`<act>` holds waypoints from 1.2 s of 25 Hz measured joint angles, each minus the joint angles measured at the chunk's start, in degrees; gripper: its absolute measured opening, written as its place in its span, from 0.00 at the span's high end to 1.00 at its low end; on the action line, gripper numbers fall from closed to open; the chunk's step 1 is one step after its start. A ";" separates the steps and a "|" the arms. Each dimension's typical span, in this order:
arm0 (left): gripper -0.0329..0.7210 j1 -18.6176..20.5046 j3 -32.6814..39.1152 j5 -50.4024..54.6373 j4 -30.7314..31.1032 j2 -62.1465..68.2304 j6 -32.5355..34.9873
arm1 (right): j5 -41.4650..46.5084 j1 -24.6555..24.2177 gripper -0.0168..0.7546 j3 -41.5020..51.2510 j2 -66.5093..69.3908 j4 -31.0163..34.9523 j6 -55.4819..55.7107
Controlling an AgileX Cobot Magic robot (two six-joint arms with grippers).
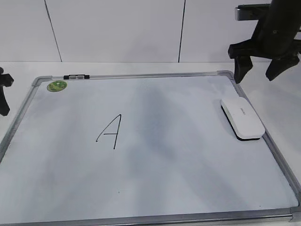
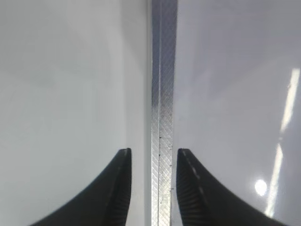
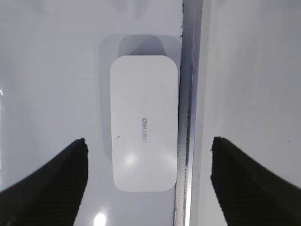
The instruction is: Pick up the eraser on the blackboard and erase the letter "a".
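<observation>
Against the whiteboard's [image 1: 155, 219] right frame lay the eraser [image 1: 242, 118]; right gripper [image 1: 256, 71] hovered above it, jaws apart; left gripper [image 2: 151, 186] slightly parted.

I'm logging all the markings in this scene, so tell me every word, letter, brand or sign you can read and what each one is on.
"A": handwritten capital letter in black marker on the whiteboard.
"deli": grey logo on top of the eraser, read from the right wrist view.
Green round sticker at the board's far left corner: its print is too small to read.
</observation>
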 joint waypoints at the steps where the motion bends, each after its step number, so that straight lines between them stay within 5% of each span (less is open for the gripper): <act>1: 0.63 0.00 -0.99 0.97 -0.42 -0.59 0.00 | 0.10 0.00 0.16 0.00 -0.30 0.00 0.00; 10: 0.63 0.23 -7.82 8.35 -10.03 -10.87 -0.13 | 0.45 0.00 0.22 0.00 -9.06 0.08 0.00; 30: 0.63 -0.78 -8.49 11.04 -14.69 -43.31 -0.95 | 2.25 0.00 0.24 0.27 -38.42 4.20 0.00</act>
